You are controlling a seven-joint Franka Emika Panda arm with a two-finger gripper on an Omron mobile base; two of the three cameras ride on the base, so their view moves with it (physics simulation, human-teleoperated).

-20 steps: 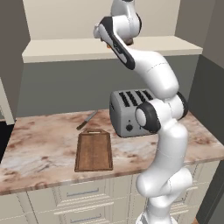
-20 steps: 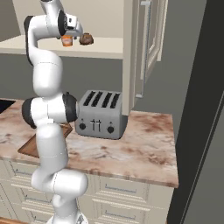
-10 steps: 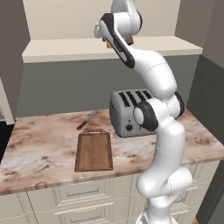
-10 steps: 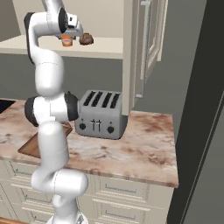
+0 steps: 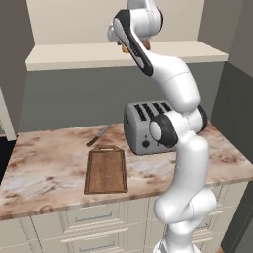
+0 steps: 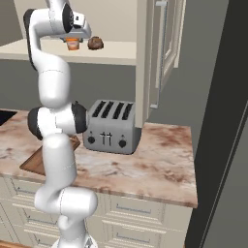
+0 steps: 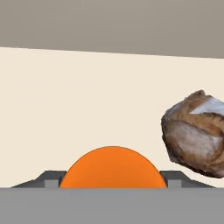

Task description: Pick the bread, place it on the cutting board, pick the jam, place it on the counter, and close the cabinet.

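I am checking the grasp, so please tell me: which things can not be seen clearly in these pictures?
- Gripper: in the hand view the jam covers the gap, so contact is unclear.
- Jam: left base view, behind the arm; only a sliver.
- Bread: cut by the hand view's right edge.
- Cutting board: right base view, mostly behind the arm.
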